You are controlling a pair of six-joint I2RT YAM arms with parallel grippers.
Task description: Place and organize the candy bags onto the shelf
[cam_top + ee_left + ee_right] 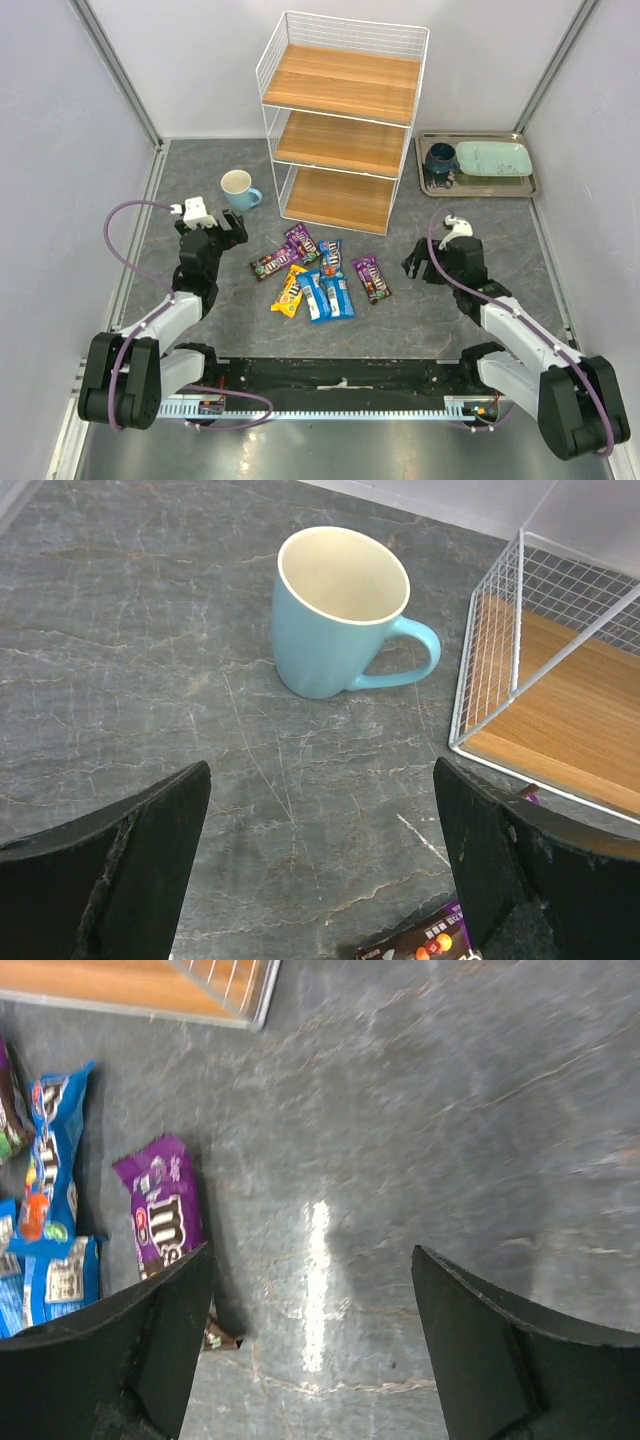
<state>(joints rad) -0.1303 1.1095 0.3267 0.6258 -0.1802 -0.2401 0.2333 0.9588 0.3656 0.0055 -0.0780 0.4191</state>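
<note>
Several candy bags lie on the table in front of the shelf (pixel 345 120): a yellow one (pixel 290 291), blue ones (pixel 314 295) (pixel 338 294) (pixel 330 255) and purple ones (pixel 273 264) (pixel 301 241) (pixel 371 277). My left gripper (pixel 222 228) is open and empty, left of the pile; its wrist view (pixel 320 860) shows a purple bag's corner (pixel 420 942) by the right finger. My right gripper (pixel 418 262) is open and empty, right of the pile; its wrist view (pixel 312 1340) shows a purple bag (pixel 160 1210) by the left finger and blue bags (pixel 55 1140). All three shelf boards are bare.
A light blue mug (pixel 240 189) stands left of the shelf, just ahead of my left gripper (pixel 335 610). A metal tray (pixel 480 192) at the back right holds a dark cup (pixel 440 160) and a green plate (pixel 495 157). The shelf's corner shows in the left wrist view (pixel 560 710).
</note>
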